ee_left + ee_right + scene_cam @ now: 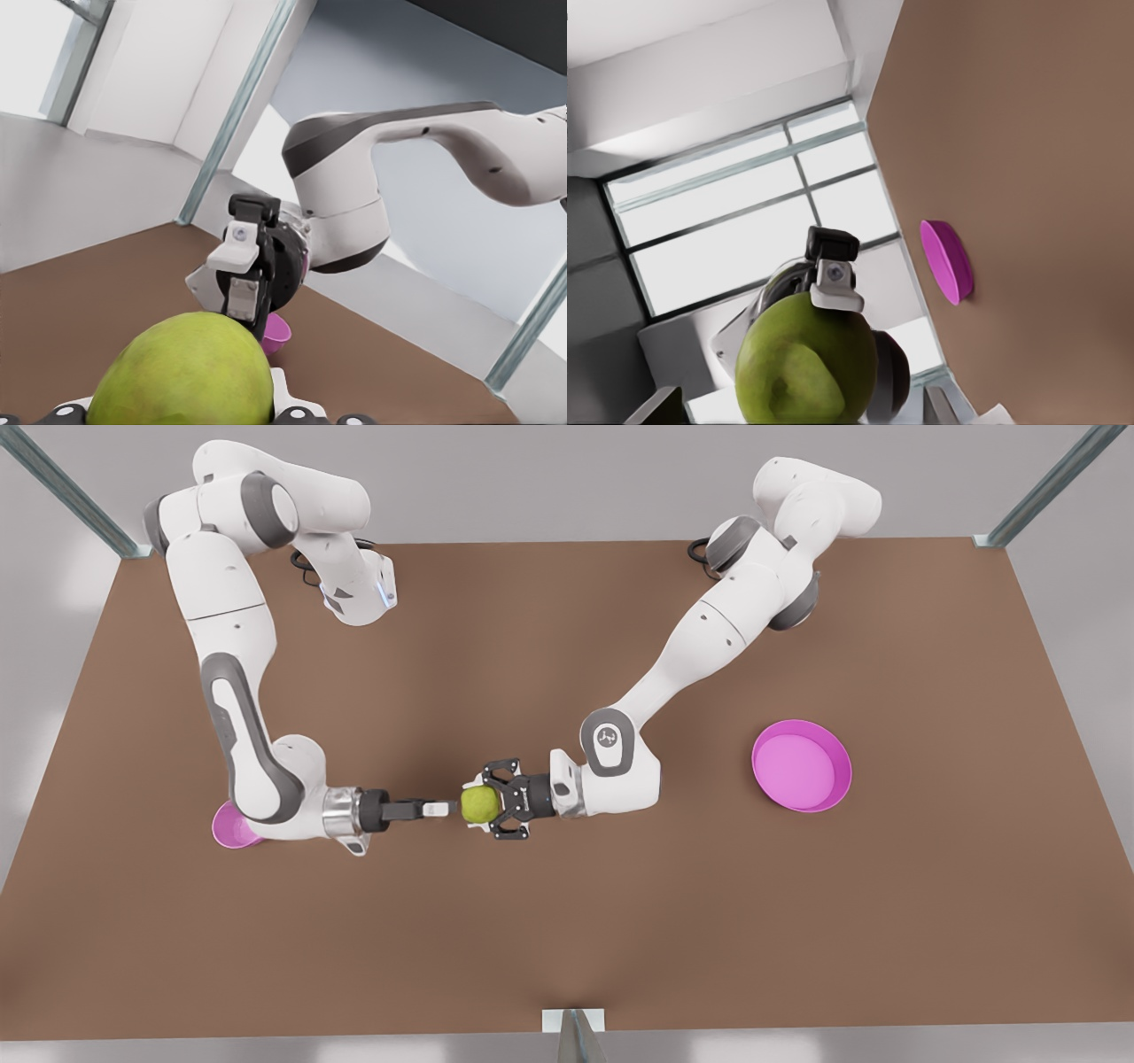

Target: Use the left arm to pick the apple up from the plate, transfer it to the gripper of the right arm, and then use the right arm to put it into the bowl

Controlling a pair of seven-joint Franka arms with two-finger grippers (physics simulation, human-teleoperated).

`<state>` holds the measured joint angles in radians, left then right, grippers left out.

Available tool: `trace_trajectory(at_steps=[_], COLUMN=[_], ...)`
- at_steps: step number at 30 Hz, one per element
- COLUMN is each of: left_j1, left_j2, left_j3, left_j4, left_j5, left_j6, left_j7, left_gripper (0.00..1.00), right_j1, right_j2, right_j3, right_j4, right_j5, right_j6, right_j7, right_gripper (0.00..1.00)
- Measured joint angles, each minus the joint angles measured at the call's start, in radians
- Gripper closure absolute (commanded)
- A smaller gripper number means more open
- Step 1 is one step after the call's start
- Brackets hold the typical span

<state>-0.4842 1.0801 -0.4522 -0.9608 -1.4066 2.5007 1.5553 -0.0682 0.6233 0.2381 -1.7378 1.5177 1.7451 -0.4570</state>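
Note:
The yellow-green apple point(478, 804) hangs above the middle of the table, and my left gripper point(475, 804), the black splayed claw, is shut on it from the front view's right. In the left wrist view the apple point(182, 376) sits right at the claw. My right gripper point(436, 809), slim and black, points at the apple from the front view's left, its tips a short gap away. It is open, and in the right wrist view its fingers point(656, 405) stand wide on either side of the apple point(806, 363). The right gripper point(237, 283) faces the apple in the left wrist view.
The wide pink plate point(837, 793) lies on the brown table at the front view's right, also seen as the plate point(948, 263). The small pink bowl point(226, 828) sits half hidden under the right arm's wrist; the bowl point(279, 335) lies behind that gripper.

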Motion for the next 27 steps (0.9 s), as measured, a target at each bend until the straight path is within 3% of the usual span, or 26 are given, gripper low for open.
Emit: trace_trajectory(at_steps=[12, 16, 18, 27], left_j1=[-0.02, -0.023, -0.023, -0.024], left_j2=[0.002, 0.004, 0.004, 0.005], left_j3=[0.0, 0.0, 0.0, 0.0], left_j4=[0.0, 0.0, 0.0, 0.0], left_j5=[-0.019, -0.021, -0.022, -0.023], left_j6=[0.033, 0.041, 0.044, 0.05], left_j7=[0.184, 0.224, 0.24, 0.298], left_gripper=[0.35, 0.35, 0.35, 0.35], right_j1=[0.038, 0.049, 0.049, 0.04], right_j2=[0.009, 0.01, 0.01, 0.01], right_j3=[0.059, 0.06, 0.06, 0.058], right_j4=[-0.016, -0.015, -0.015, -0.015], right_j5=[0.043, 0.064, 0.068, 0.074], right_j6=[0.02, 0.038, 0.043, 0.053], right_j7=[-0.2, -0.244, -0.263, -0.327], right_gripper=[0.01, 0.2, 0.25, 0.3])
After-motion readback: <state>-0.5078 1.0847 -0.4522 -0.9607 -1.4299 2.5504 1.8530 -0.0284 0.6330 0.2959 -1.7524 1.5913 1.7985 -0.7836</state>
